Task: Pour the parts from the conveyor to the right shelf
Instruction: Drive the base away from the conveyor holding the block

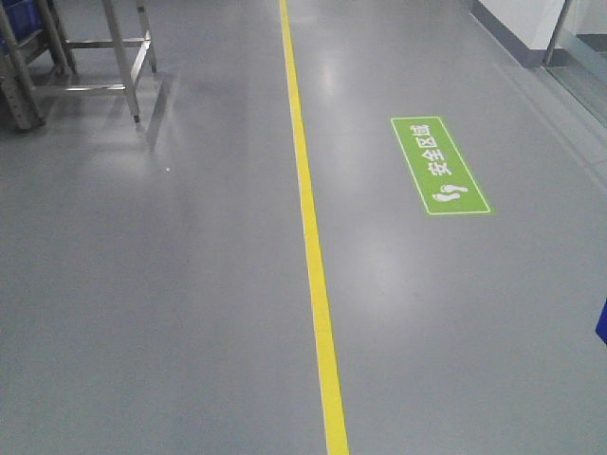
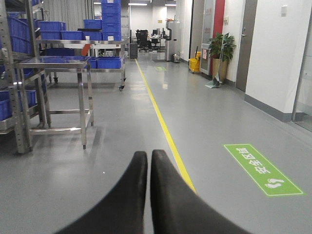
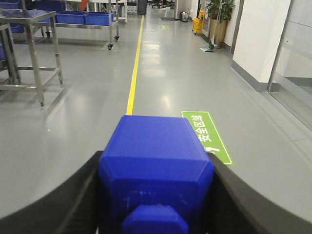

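**Right gripper** (image 3: 157, 190): clenched on the blue part (image 3: 156, 151). The part sits between the two black fingers (image 3: 73, 195) in the lower centre of the right wrist view. Both fingers touch its sides, and its small square knob faces the camera at the bottom edge.

**Left gripper** (image 2: 148, 158): clenched, with nothing between the jaws. The two black fingers (image 2: 122, 200) meet along their length at the lower centre of the left wrist view (only a thin seam separates them).

**Surroundings**
- The grey floor (image 2: 224, 122) fills all three views.
- A yellow line (image 2: 163, 122) runs up the frame from just beyond the left fingertips.
- A green floor sign (image 2: 263, 169) lies at lower right. In the right wrist view it shows just right of the part.
- A steel table (image 2: 58, 63) stands at centre left.
- A steel rack (image 2: 17, 97) carrying blue bins (image 2: 51, 27) occupies the left edge.
- A potted plant (image 2: 222, 48) and a yellow mop bucket (image 2: 195, 63) stand at upper right, against the wall.
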`<state>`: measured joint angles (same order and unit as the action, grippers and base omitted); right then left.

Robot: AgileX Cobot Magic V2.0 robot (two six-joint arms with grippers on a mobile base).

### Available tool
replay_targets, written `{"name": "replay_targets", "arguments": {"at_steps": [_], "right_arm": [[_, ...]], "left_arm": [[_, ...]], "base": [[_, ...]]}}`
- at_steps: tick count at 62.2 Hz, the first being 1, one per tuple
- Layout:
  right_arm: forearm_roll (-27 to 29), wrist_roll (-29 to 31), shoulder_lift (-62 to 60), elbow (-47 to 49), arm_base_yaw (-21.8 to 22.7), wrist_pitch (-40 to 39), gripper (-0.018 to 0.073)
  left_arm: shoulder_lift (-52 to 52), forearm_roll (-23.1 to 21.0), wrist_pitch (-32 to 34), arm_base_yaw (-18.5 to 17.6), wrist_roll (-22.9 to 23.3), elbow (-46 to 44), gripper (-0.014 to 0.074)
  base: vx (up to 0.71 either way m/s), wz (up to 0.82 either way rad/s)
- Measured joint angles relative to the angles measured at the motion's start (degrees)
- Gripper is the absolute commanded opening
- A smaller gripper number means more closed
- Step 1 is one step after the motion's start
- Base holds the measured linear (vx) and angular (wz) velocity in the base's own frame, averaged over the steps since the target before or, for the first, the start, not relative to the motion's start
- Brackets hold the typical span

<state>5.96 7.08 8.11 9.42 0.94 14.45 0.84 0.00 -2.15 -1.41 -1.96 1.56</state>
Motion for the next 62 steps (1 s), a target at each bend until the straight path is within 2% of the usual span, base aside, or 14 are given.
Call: {"name": "replay_targets", "arguments": {"at_steps": [32, 62], "right_arm": [[0.0, 0.0, 0.0, 0.0, 0.0, 0.05, -0.0009], [0.0, 0.0, 0.0, 0.0, 0.0, 0.01, -0.0009]], "left_arm": [[0.0, 0.0, -0.07, 0.0, 0.0, 0.0, -0.0006], [0.0, 0.0, -0.06, 0.0, 0.0, 0.0, -0.0006]], "base": [[0.69, -0.11], [0.74, 0.18]]}}
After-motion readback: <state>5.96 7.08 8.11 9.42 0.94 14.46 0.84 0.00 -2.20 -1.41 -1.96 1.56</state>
